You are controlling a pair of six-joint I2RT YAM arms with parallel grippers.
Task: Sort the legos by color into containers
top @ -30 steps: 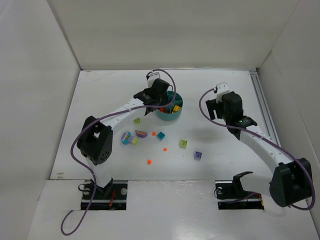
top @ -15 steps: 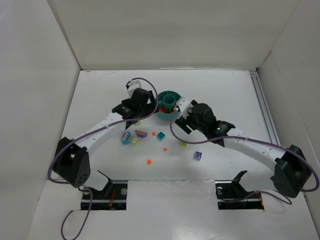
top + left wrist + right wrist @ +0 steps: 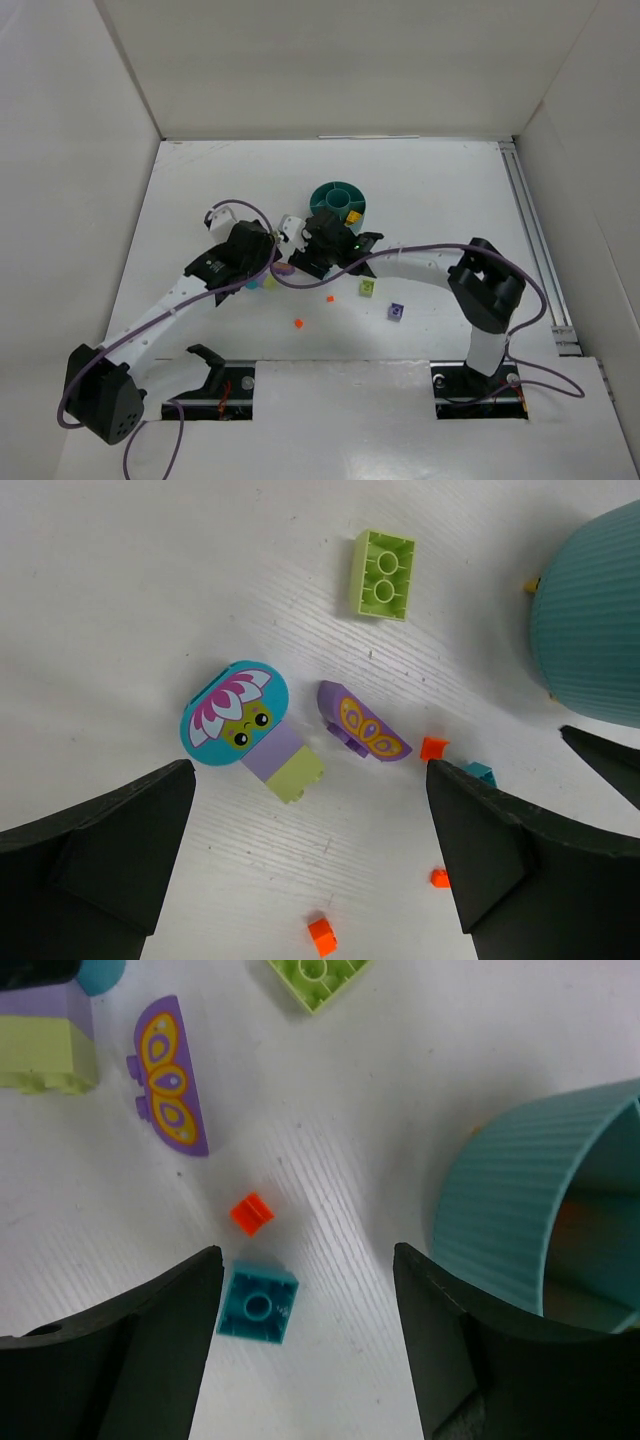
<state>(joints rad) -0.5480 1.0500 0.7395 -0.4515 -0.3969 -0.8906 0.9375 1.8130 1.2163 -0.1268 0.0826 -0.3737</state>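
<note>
The left tool (image 3: 308, 770) hangs released. Its fingers are spread wide over the table (image 3: 150, 570) with nothing between them. Just ahead of its fingertips lie a round teal face piece (image 3: 235, 712), joined to purple and lime blocks, and a purple butterfly piece (image 3: 363, 723). Farther ahead sits a lime green brick (image 3: 382, 573). The ribbed wall of the teal dish (image 3: 590, 620) rises ahead, off to one side.

The right tool (image 3: 308, 1255) is also released and low over the table, grasping nothing. A small teal brick (image 3: 258, 1305) lies between its fingers, close against one and well clear of the other. A tiny orange brick (image 3: 251, 1212) sits just ahead of the teal one. The dish stands ahead, past the other finger.

In the top view both tools are close together just short of the dish, which holds a yellow brick (image 3: 353, 214) in one outer section. A yellow-green brick (image 3: 368, 287) and a purple brick (image 3: 396, 311) lie loose behind the right tool, beside its arm.
</note>
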